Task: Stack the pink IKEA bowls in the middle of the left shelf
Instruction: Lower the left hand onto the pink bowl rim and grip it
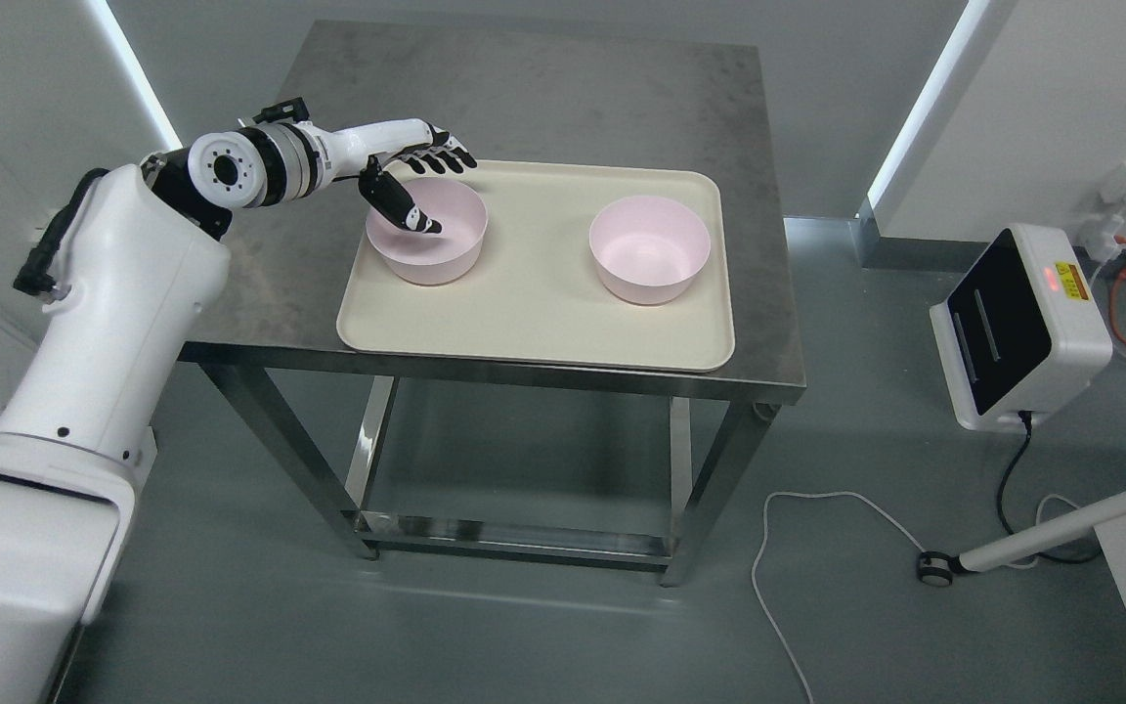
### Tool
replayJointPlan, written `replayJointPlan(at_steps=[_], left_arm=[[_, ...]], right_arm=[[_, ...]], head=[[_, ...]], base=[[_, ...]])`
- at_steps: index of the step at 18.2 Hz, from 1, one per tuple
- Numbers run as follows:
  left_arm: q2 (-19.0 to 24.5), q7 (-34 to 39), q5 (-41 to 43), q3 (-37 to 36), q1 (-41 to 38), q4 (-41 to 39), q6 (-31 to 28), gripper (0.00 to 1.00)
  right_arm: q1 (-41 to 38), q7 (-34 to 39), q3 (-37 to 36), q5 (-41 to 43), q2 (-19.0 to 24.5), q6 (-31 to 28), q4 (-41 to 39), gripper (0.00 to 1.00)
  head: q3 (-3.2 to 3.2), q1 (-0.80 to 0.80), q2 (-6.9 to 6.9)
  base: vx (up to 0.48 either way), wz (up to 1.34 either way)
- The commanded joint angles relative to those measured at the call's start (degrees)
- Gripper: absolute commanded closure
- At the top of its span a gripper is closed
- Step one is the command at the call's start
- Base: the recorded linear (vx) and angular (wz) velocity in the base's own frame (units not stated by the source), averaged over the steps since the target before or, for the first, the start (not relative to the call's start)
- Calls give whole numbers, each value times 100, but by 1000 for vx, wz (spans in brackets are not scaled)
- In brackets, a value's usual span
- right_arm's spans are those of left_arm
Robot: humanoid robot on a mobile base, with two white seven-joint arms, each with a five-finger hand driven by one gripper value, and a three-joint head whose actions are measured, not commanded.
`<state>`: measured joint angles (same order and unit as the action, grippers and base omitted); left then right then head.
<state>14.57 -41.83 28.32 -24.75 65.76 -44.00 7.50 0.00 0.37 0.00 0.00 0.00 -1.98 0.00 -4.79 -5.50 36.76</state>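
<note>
- Left pink bowl (pixel 428 238): stands upright on the left part of a cream tray (pixel 534 323); its visible interior holds nothing but the thumb of the robot's hand.
- Right pink bowl (pixel 649 248): stands upright on the right part of the same tray, well apart from the first bowl; its interior is empty.
- Left hand (pixel 416 181): poised at the far-left rim of the left bowl. The thumb dips inside the bowl and the four fingers (pixel 446 156) extend over the tray just behind the rim; the fingers are only partly closed, and whether they press on the rim cannot be told.
- Tray: a shallow, rounded-corner rectangle carrying only the two bowls; it lies on the near half of the worktop.
- Worktop (pixel 563 93): a grey metal surface on steel legs.
- Floor: a white box-shaped device (pixel 1017 328) with a dark front panel stands to the right, with a white cable (pixel 778 548) trailing near it.
</note>
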Motion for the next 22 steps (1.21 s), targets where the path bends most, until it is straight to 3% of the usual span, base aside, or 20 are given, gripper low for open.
replayJointPlan(at_steps=[1, 5, 10, 22], left_arm=[[-60, 17, 51, -337, -19, 164, 67, 38], [-95, 78, 34, -267, -37, 225, 85, 47], [-262, 261, 51, -126, -2, 417, 313, 73], [-640, 482, 42, 207, -28, 507, 392, 99]], right_arm=[[-167, -1, -62, 0, -100, -4, -193, 0], [-167, -1, -62, 0, -100, -4, -193, 0], [-167, -1, -62, 0, -100, 5, -193, 0], [-167, -1, -62, 0, -100, 5, -193, 0]], head=[[0, 0, 0], [0, 0, 0], [0, 0, 0], [0, 0, 0]], base=[[0, 0], [0, 0], [0, 0], [0, 0]])
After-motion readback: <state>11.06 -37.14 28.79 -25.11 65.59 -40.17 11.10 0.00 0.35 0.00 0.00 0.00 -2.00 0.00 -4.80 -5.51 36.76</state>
